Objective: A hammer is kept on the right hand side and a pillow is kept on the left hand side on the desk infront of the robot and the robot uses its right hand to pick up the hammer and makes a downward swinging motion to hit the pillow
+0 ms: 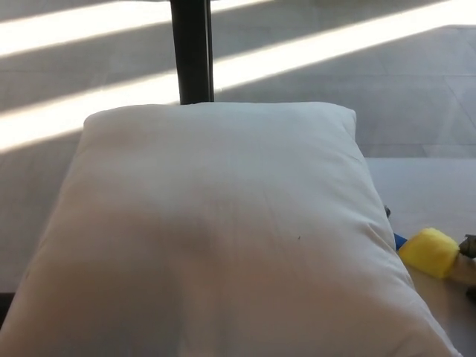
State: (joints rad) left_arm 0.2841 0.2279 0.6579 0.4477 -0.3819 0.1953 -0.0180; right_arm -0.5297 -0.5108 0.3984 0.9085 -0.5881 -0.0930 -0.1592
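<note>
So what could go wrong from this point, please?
1. The hammer lies right at the pillow's right edge with its far end hidden behind the pillow, so lifting it may drag on or shift the pillow.
2. Only a dark bit shows at the right border; it may be the right hand, but this view cannot confirm any grip.
3. The pillow fills most of the view, hiding much of the desk.

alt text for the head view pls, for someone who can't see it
A large white pillow fills most of the view on a pale desk. At its right edge a yellow hammer handle peeks out. Behind it, a dark post rises from a sunlit floor.
</note>
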